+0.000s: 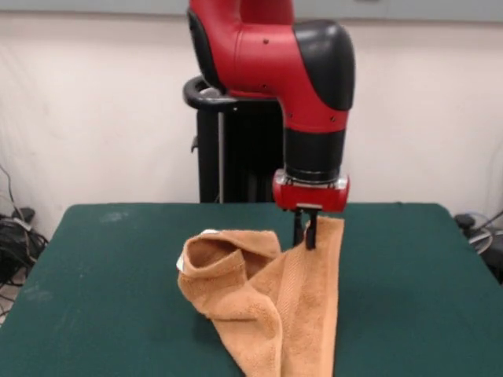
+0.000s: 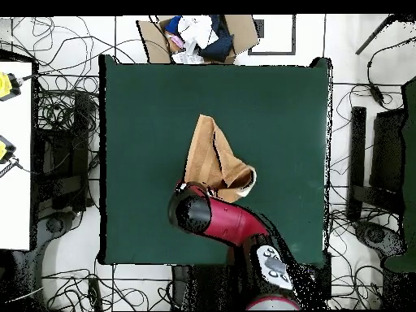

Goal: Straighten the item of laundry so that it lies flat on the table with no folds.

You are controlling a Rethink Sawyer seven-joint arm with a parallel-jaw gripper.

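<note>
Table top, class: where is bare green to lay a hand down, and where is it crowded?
Free: the wide green strips of the table on either side of the towel, and the band along the edge away from the robot. Crowded: the middle, where the gripper holds a corner of the rumpled towel up, its fingers closed on it.

Towel [image 1: 275,306] lower end cut by front view's bottom edge; arm [image 2: 223,221] hides hand overhead.
</note>
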